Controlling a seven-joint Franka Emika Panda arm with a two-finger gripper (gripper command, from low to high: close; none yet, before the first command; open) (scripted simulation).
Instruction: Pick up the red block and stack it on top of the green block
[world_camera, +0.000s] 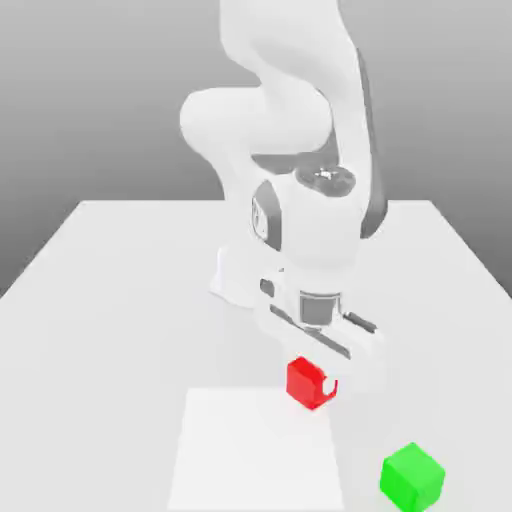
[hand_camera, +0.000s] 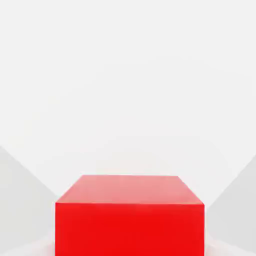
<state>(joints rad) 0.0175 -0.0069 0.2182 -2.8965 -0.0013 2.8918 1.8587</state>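
1. Hanging from the white Panda arm (world_camera: 300, 130), the two-finger gripper (world_camera: 318, 385) points down over the white tabletop (world_camera: 110, 290), towards the front of the exterior view.
2. Its fingers are pinching the small glossy red cube (world_camera: 304, 380), one finger on each side; a white fingertip (world_camera: 330, 388) shows against the cube's face on the exterior view's right.
3. Whether the red block rests on the tabletop or hangs just above it cannot be told from the exterior view.
4. Seen from the hand view, the red block (hand_camera: 130, 215) sits close under the camera, its top face and one side face showing, with pale grey wedges at either side that look like the fingers.
5. A small plain green cube (world_camera: 412, 476) sits on the tabletop, near the front edge, to the exterior view's right of the red block and apart from it.
6. A brighter white rectangular patch (world_camera: 250, 450) lies on the tabletop below the red block and to the left of the green block in the exterior view.
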